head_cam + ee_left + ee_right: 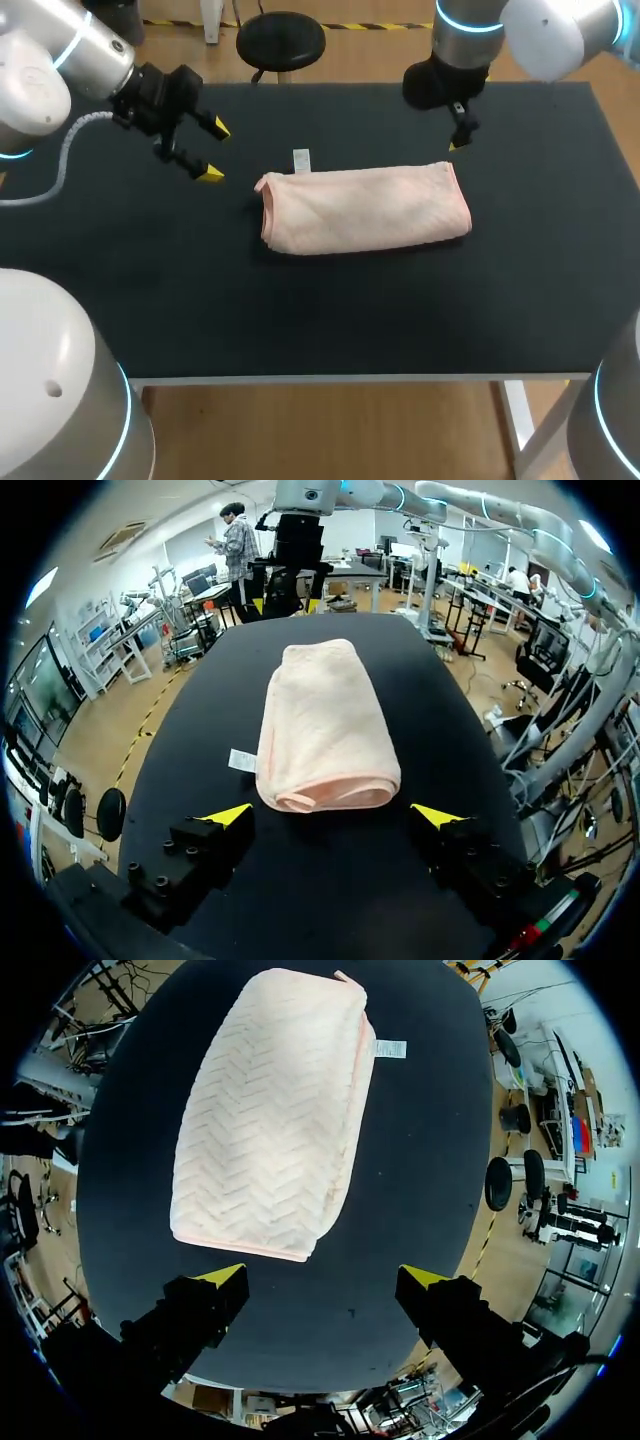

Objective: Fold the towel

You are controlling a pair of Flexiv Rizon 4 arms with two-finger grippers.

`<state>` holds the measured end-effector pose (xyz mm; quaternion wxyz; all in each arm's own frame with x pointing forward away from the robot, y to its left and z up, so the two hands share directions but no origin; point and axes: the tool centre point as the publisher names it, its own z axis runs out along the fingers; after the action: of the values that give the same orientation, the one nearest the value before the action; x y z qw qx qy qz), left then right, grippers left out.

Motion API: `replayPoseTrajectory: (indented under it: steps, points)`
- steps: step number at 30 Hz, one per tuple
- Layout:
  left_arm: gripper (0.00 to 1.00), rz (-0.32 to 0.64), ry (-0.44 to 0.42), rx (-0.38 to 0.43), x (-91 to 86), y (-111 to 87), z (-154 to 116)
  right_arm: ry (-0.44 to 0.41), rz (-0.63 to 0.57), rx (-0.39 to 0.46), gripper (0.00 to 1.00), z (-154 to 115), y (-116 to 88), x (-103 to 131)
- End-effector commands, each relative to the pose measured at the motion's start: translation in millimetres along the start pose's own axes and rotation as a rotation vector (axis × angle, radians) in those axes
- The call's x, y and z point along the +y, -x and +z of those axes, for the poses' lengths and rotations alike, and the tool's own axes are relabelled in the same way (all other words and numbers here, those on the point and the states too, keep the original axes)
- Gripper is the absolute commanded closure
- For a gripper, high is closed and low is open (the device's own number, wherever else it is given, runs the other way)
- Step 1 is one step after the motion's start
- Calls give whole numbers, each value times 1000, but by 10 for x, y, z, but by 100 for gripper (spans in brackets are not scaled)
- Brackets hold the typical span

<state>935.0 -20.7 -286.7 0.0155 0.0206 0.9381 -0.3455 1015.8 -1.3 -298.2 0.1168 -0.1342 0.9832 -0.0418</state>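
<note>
Towel [365, 208] lay in the middle of the head view, a pink bundle doubled over on the black tabletop [320, 320], its white label [301, 160] poking out at the upper left corner. Our left gripper [215, 151] hung in the upper left of the frame with its fingers spread and holding nothing. Our right gripper [458, 136] hovered just above the towel's upper right corner, apart from it.

In the left wrist view, the towel [320, 725] stretched away ahead of the left gripper [332, 816]. Its rounded folded end sat between the released yellow tips without touching them, and the label [241, 761] lay beside that end.

In the right wrist view, the right gripper [322, 1277] was likewise released. The towel's [270, 1110] layered end lay just ahead of its fingers.

We judged the cloth light, soft and limp, so it would sag and its layers could slip apart. We would pinch all layers at the two corners of one short end.
</note>
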Motion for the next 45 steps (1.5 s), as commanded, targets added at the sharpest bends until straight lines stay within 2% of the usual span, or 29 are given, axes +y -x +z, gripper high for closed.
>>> replayPoseTrajectory:
  steps: [1, 4, 5, 7, 8, 9, 10, 11, 12, 13, 14, 15, 17, 18, 20, 22, 23, 24, 25, 29, 32, 37, 41, 42, 45]
  points:
    - [0, 2, -3, 1, 15, 7, 2, 2, -1, 0, 0, -3, -4, -10]
    - [0, 2, -3, 1, 15, 7, 2, 2, -1, 0, 0, -3, -4, -10]
    - [0, 2, -3, 1, 15, 7, 2, 56, 50, 15, 0, -68, 21, -70]
    - [0, 2, -3, 1, 15, 7, 2, 145, 269, 52, 0, -142, 102, -174]
    - [0, 2, -3, 1, 15, 7, 2, 194, 316, 34, 0, -172, 80, -207]
    - [0, 2, -3, 1, 15, 7, 2, 225, 416, 32, 0, -190, 56, -234]
    - [0, 2, -3, 1, 15, 7, 2, 290, 510, 72, 0, -198, 39, -267]
    - [0, 2, -3, 1, 15, 7, 2, 359, 560, 71, 0, -218, -23, -291]
    - [0, 2, -3, 1, 15, 7, 2, 391, 658, 73, 0, -217, -63, -308]
    - [0, 2, -3, 1, 15, 7, 2, 460, 737, 117, 0, -207, -98, -337]
    - [0, 2, -3, 1, 15, 7, 2, 516, 793, 109, 0, -213, -150, -358]
    - [0, 2, -3, 1, 15, 7, 2, 525, 877, 107, 0, -204, -180, -377]
    - [0, 2, -3, 1, 15, 7, 2, 621, 995, 135, 0, -206, -243, -412]
    - [0, 2, -3, 1, 15, 7, 2, 616, 1048, 116, 0, -212, -267, -426]
    - [0, 2, -3, 1, 15, 7, 2, 690, 1139, 114, 0, -242, -314, -470]
    - [0, 2, -3, 1, 15, 7, 2, 723, 1204, 88, 0, -282, -368, -493]
    - [0, 2, -3, 1, 15, 7, 2, 768, 1252, 103, 0, -286, -397, -524]
    - [0, 2, -3, 1, 15, 7, 2, 786, 1272, 85, 0, -291, -429, -538]
    - [0, 2, -3, 1, 15, 7, 2, 798, 1347, 63, 0, -291, -466, -564]
    - [0, 2, -3, 1, 15, 7, 2, 934, 1437, 75, 0, -229, -601, -625]
    - [0, 2, -3, 1, 15, 7, 2, 982, 1492, 83, 0, -153, -651, -671]
    - [0, 2, -3, 1, 15, 7, 2, 1010, 1585, 94, 0, -2, -744, -669]
    - [0, 2, -3, 1, 15, 7, 2, 1125, 1656, 113, 0, 116, -805, -704]
    - [0, 2, -3, 1, 15, 7, 2, 1175, 1655, 130, 0, 150, -805, -708]
    - [0, 2, -3, 1, 15, 7, 2, 1243, 1691, 171, 0, 263, -787, -698]
